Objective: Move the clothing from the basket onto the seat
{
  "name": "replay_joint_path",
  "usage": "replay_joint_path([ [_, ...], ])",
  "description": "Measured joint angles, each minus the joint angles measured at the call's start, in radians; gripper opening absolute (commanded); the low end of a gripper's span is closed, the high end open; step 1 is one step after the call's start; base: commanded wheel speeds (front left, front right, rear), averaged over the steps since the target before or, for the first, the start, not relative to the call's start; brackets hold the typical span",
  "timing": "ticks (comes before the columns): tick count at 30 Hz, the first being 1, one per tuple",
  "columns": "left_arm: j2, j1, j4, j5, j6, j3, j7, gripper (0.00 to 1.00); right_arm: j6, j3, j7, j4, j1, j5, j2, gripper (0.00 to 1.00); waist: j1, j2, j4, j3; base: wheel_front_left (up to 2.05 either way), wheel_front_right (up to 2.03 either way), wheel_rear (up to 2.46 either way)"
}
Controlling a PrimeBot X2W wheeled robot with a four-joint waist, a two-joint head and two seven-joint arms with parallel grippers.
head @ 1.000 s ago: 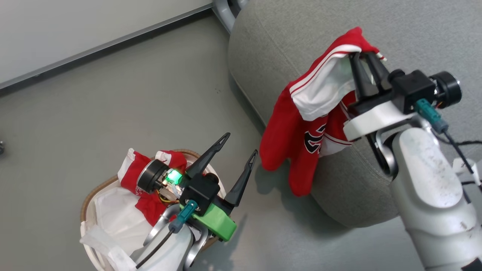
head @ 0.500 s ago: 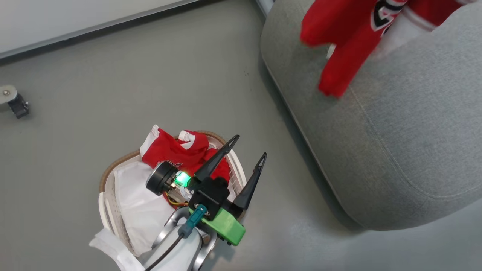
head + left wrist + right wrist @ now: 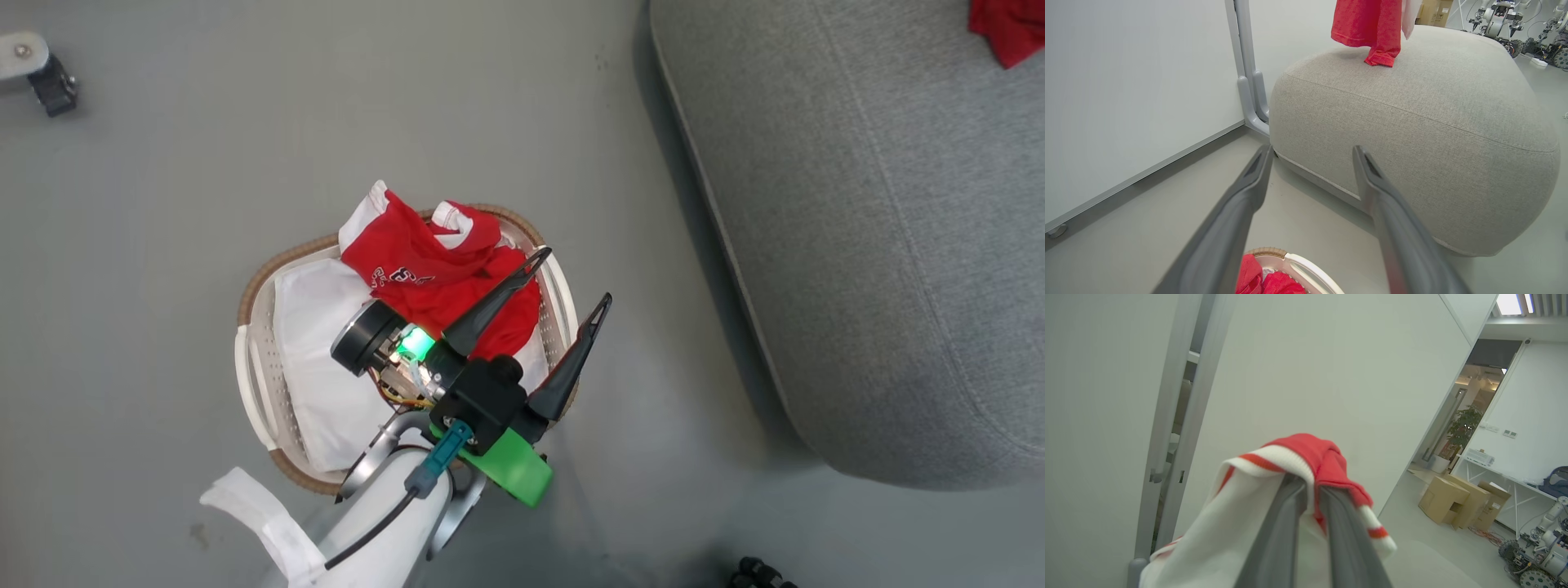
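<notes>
Seen from the head, the left claw (image 3: 576, 275) hovers just above the right side of the basket (image 3: 247, 371), its 2 dark fingers spread wide and empty. The basket is oval and white with a brown woven rim, and it stands on the grey floor (image 3: 163, 163).

It holds 2 things. A plain white liner (image 3: 314, 335) covers the left and near part. 1 crumpled red garment (image 3: 424, 265), with white trim and lettering, is bunched against the far rim.

The right claw (image 3: 1312, 486) is pressed together on a fold of another red and white piece (image 3: 1306, 453). That piece hangs over the seat (image 3: 1412, 102), a large grey cushion beside the basket. Its lowest corner reaches the cushion top, though whether they touch is unclear.

The step in hand appears to be setting this piece down. It would go best if the piece is carried well in from the cushion's rounded edge and lowered until most of the fabric rests. Only then should the fingers part, because a drop near the edge could slide to the floor. For the basket pick after that, the left claw should pinch red cloth alone and not the liner.
</notes>
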Motion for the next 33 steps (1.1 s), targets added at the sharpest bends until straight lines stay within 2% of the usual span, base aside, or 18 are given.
replay_joint_path([
  [4, 0.01, -0.01, -0.002, 0.006, 0.002, 0.005, 0.0, 1.0, 0.0, -0.072, -0.035, 0.097, 0.065, -0.006, 0.03, 0.0, 0.0, 0.0, 0.021, 0.058, 0.0, 0.0, 0.0],
  [12, 0.019, -0.017, 0.0, 0.012, 0.012, 0.003, 0.0, 1.0, 0.0, -0.158, -0.147, 0.303, 0.209, -0.03, 0.148, 0.0, 0.0001, 0.0, 0.043, 0.145, 0.0, 0.0, 0.0],
  [19, 0.025, -0.016, 0.005, 0.007, 0.016, 0.0, 0.0, 1.0, 0.0, -0.189, -0.195, 0.379, 0.266, -0.072, 0.188, 0.0, 0.0001, 0.0, 0.032, 0.156, 0.0, 0.0, 0.0],
  [20, 0.026, -0.016, 0.006, 0.007, 0.017, -0.001, 0.0, 1.0, 0.0, -0.197, -0.198, 0.379, 0.275, -0.077, 0.191, 0.18, 0.0001, 0.0, 0.03, 0.155, 0.0, 0.0, 0.0],
  [21, 0.026, -0.016, 0.006, 0.006, 0.018, 0.0, 0.0, 1.0, 0.0, -0.207, -0.203, 0.377, 0.282, -0.082, 0.194, 0.43, 0.0, 0.0, 0.027, 0.152, 0.0, 0.0, 0.0],
  [22, 0.027, -0.016, 0.006, 0.006, 0.018, 0.0, 0.0, 1.0, 0.0, -0.215, -0.206, 0.372, 0.291, -0.088, 0.197, 1.0, 0.0, -0.0001, 0.025, 0.149, 0.0, 0.0, 0.0],
  [26, 0.028, -0.016, 0.006, 0.004, 0.02, -0.002, 0.0, 1.0, 0.0, -0.231, -0.211, 0.324, 0.347, -0.09, 0.239, 1.0, 0.0, 0.0, 0.019, 0.131, 0.0, 0.0, 0.0],
  [33, 0.029, -0.014, 0.006, -0.015, 0.032, 0.015, 0.0, 1.0, 0.0, -0.196, -0.211, 0.164, 0.508, -0.086, 0.309, 1.0, 0.0, -0.0001, 0.001, 0.072, 0.0, 0.0, 0.0],
])
